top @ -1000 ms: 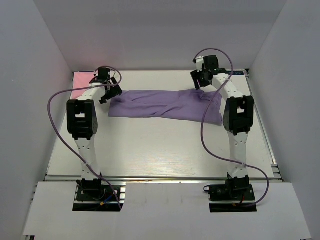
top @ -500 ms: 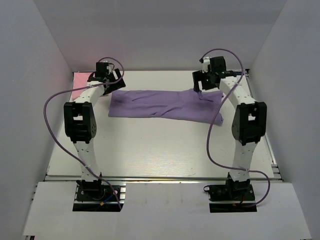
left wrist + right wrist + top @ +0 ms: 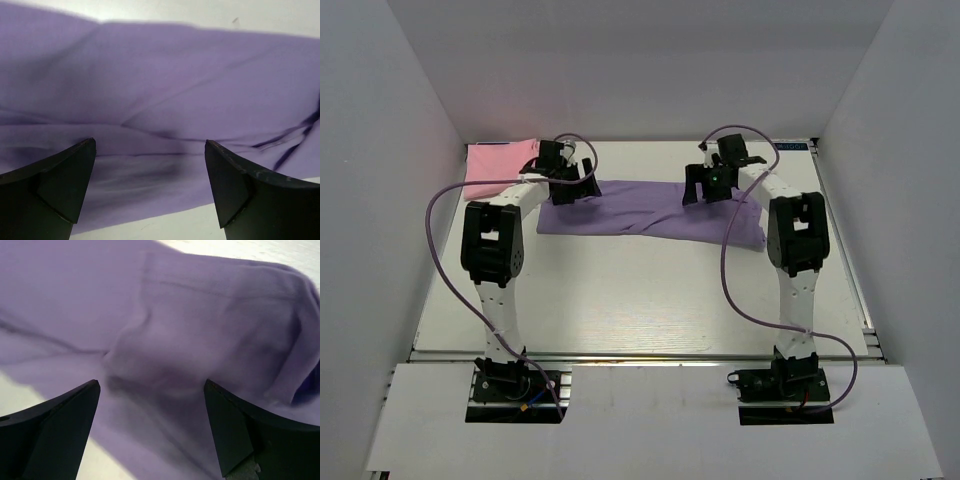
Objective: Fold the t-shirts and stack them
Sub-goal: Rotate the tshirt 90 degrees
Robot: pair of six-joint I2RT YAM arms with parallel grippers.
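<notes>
Left gripper (image 3: 150,144) and right gripper (image 3: 151,384): jaws apart, empty. Purple shirt (image 3: 175,75) lies directly beneath both. Pink shirt (image 3: 498,165) lies outboard of the left gripper. Risk: a pinch catching only the top layer would make the fold slump.

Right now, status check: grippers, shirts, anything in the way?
Left gripper and right gripper open, empty, above the lavender t-shirt. It lies as a long strip; pink t-shirt at far-left corner. Nothing seen blocking.

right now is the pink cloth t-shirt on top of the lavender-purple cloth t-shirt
No, the pink t-shirt lies at the far left, beside the lavender-purple t-shirt.
</notes>
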